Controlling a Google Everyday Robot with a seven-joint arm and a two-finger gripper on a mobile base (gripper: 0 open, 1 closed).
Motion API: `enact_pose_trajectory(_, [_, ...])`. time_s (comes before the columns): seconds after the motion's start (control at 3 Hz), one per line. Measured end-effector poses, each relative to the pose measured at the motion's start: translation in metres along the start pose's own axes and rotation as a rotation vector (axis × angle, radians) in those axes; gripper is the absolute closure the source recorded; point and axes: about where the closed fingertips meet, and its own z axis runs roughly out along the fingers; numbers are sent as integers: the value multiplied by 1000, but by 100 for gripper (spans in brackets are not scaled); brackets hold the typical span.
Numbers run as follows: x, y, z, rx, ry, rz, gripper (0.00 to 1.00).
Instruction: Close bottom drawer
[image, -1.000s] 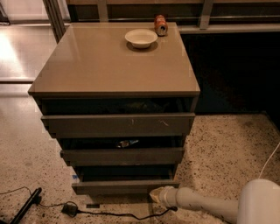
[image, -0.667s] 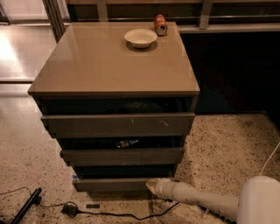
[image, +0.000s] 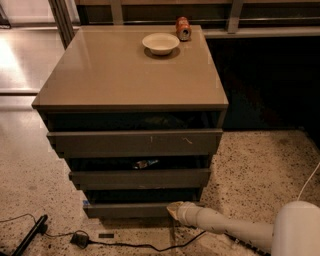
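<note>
Your bottom drawer (image: 125, 210) stands pulled out at the foot of the bench (image: 110, 75), lowest of three. The gripper (image: 174, 210) sits at the drawer front's right end, seemingly touching it. A push this far off-centre could skew the drawer and jam it, or the gripper could slip past the edge. You cannot tell how wide the gripper stands. The arm (image: 220, 226) reaches in low from the right.

The surface (image: 115, 75) looks glossy and smooth; the bottom drawer (image: 125, 210) front is matt, with the smooth, pale end effector (image: 173, 210) at it.
</note>
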Motion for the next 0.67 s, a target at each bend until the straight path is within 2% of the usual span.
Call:
enact_pose_trajectory(0.33, [6, 8, 8, -31, 28, 2, 100])
enact_pose_trajectory(0.67, [27, 11, 9, -47, 77, 16, 100])
